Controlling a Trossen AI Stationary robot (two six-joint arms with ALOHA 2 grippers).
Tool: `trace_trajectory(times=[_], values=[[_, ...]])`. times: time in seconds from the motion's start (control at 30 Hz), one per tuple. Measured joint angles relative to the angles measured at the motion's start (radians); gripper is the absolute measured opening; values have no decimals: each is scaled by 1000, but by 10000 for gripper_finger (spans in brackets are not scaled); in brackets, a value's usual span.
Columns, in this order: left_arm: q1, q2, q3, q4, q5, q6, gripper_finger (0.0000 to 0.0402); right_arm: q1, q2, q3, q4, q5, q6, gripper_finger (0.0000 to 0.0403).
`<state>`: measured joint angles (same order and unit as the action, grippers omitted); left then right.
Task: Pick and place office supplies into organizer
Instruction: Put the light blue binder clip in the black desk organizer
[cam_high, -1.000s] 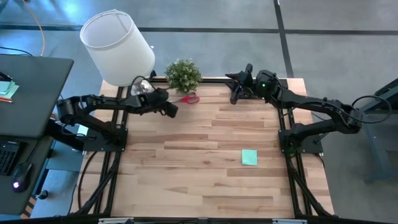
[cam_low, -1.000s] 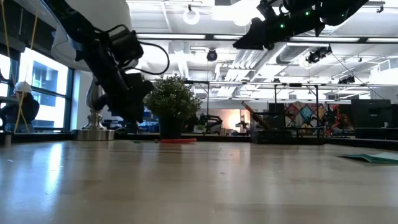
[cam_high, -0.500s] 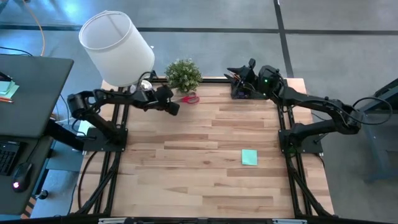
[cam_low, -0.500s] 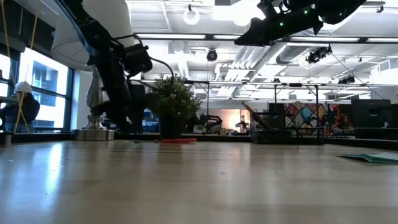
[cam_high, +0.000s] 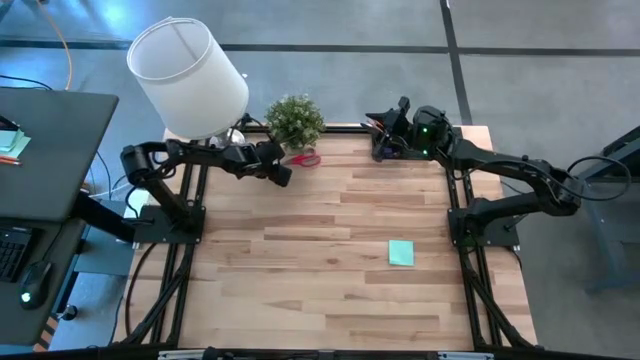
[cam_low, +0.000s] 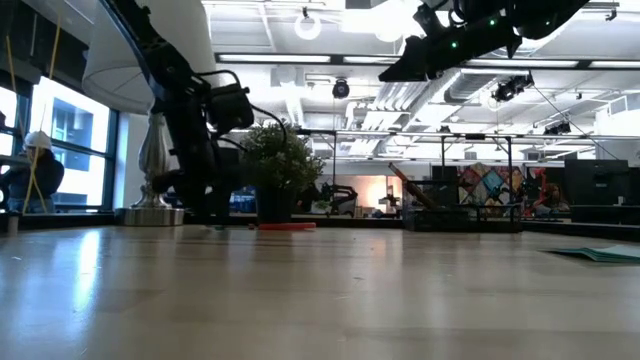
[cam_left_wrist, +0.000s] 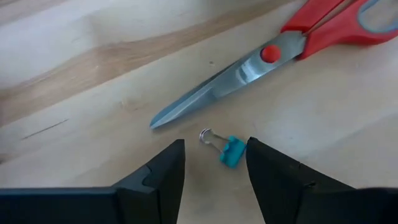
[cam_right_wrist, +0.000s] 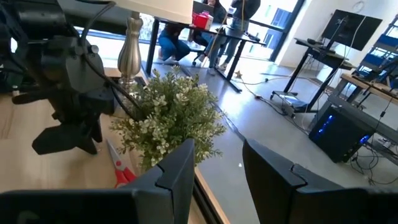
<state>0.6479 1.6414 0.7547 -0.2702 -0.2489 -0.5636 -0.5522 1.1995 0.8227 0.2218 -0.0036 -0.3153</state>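
"Teal binder clip (cam_left_wrist: 231, 152): is it in your left gripper (cam_left_wrist: 211, 144) yet?"

"No. You have the jaws spread and empty. The clip lies flat on the wood between the fingertips (cam_left_wrist: 166, 171), nearer one finger than the other, and neither touches it."

"What has just changed?"

"Your left arm has dropped lower, so the fingers now straddle the clip instead of hanging short of it. That makes this the moment before the pinch, I judge."

"And around it?"

"The red-handled scissors (cam_left_wrist: 249, 68) lie just beyond the clip, blades shut and the tip close to it. The potted plant (cam_high: 295, 120) stands behind them at 12 o'clock. Centre the clip first, or one finger may flick it away."

"The rest?"

"Your right gripper (cam_high: 385, 140) waits at 1 o'clock, its fingers parted with nothing between them. I cannot make out the organizer beneath it. The mint-green sticky-note pad (cam_high: 401, 253) sits untouched at 4 o'clock, well apart. Most of the job remains."
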Motion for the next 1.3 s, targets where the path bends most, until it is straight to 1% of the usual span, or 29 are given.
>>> trace_trajectory(times=[0.27,0.5,0.67,0.97,1.1,1.2,1.3], values=[[-3,25,1,20,-9,10,156,0,0,0,-1,0,1,129],[-52,26,1,18,-18,33,153,0,0,-1,-7,0,0,129],[-74,26,1,17,-29,33,122,0,0,-1,-8,0,0,129],[-74,26,1,16,-16,63,40,0,0,-1,-16,0,0,129],[-74,25,1,15,2,87,10,0,0,-1,-16,0,0,129],[-73,25,2,21,33,113,3,0,0,-1,-16,0,0,129],[-73,25,2,35,91,156,11,0,0,-1,-16,0,0,129]])
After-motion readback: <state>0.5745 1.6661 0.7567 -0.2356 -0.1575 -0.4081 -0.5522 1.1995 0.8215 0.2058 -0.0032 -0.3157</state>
